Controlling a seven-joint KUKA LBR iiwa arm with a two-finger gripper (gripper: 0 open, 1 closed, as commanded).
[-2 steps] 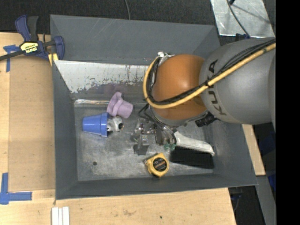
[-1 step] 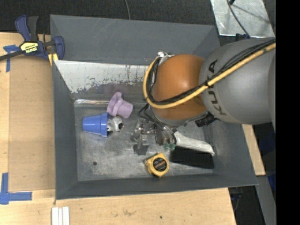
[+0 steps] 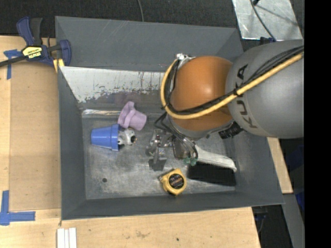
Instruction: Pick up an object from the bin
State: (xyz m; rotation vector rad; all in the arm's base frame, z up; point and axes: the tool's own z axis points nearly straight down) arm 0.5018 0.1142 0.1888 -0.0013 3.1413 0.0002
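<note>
My gripper [image 3: 168,160] hangs low over the middle of the bin floor, below the arm's orange cover. It is open, and I see nothing between its fingers. A yellow and black tape measure [image 3: 173,182] lies just in front of it near the front wall. To its right lies a black block [image 3: 212,175] with a white piece [image 3: 217,160] along its far side. A small green bit [image 3: 192,162] shows beside the right finger.
At the left of the bin a blue cup [image 3: 106,137] lies on its side, with a small black and white thing [image 3: 127,137] at its mouth. A lilac plastic piece [image 3: 131,116] lies behind them near the back wall.
</note>
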